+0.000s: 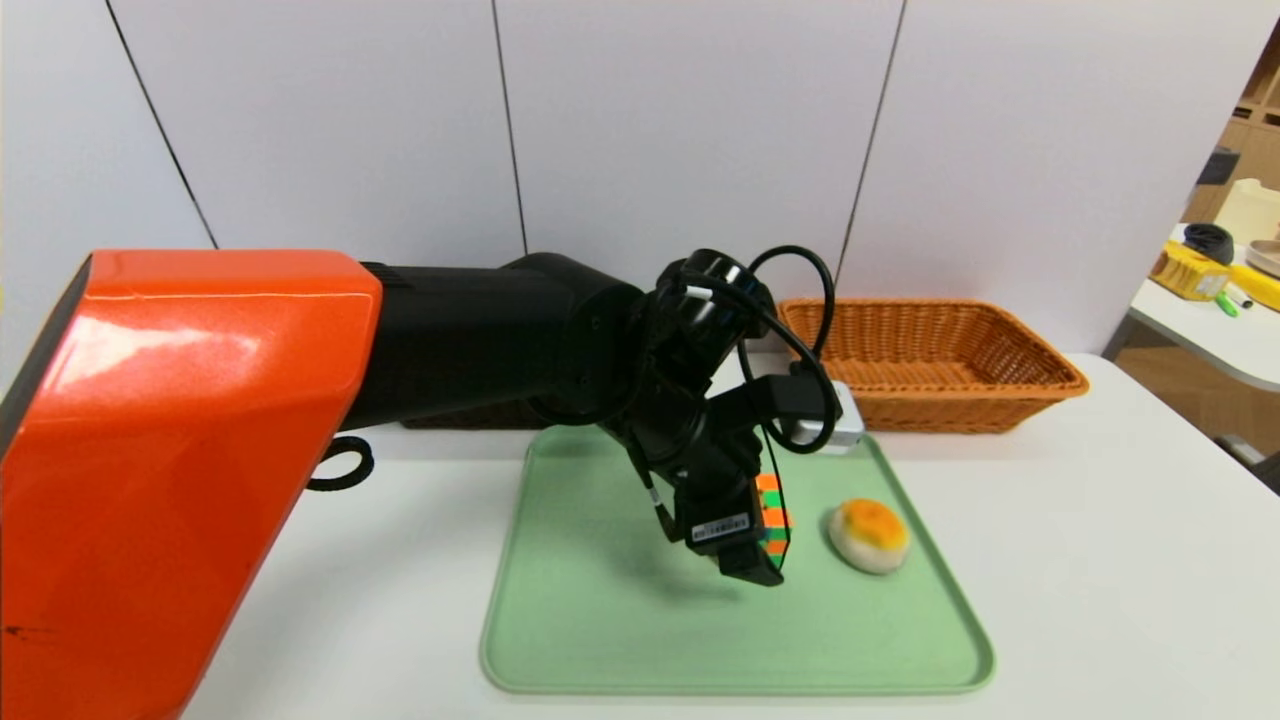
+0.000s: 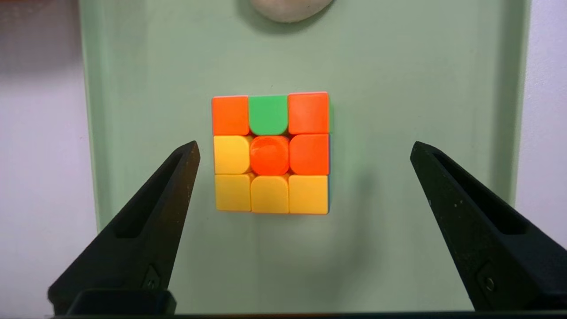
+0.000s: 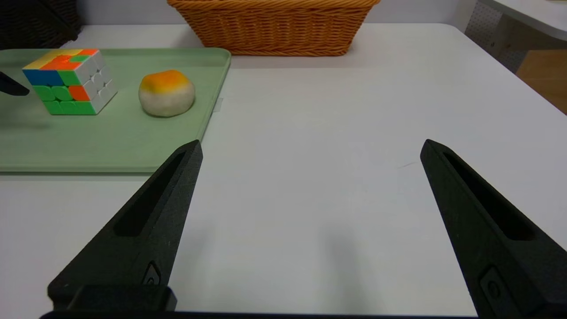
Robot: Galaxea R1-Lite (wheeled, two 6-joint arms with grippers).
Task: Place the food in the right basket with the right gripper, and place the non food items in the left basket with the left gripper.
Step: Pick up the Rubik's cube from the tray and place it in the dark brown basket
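Hovering mid-frame, left gripper (image 2: 303, 148), jaws wide apart, sits over the puzzle cube (image 2: 271, 153) on the green tray (image 1: 600, 620). I'd drop straight, squeeze flat faces. Right gripper (image 3: 310, 148) idles, jaws apart.

One puzzle cube (image 2: 271, 153). One bun (image 1: 869, 535). One green tray (image 1: 600, 620). Two baskets: one orange-tan (image 1: 930, 362), one dark brown (image 3: 35, 22). Two tools: left (image 2: 303, 150), right (image 3: 310, 150).
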